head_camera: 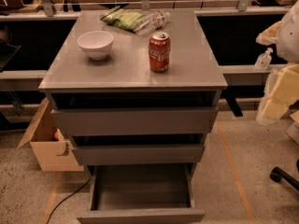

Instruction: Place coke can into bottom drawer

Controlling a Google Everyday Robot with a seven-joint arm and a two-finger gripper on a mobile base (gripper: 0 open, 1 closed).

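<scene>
One red metal can (159, 52) with a silver top stands upright mid-table (131, 76), on smooth grey. Left of it we count one round, glossy white bowl (95, 44). Behind lie one clear plastic bottle (154, 20) and one crinkly green bag (122, 19), touching. Below are three flat grey drawers: two upper ones ajar, the bottom drawer (140, 216) pulled well out, a shallow box. One cardboard box (46, 148) sits left. The hand (276, 99) hangs pale and blocky at the right edge, well apart from the can; its grip is fully open.
</scene>
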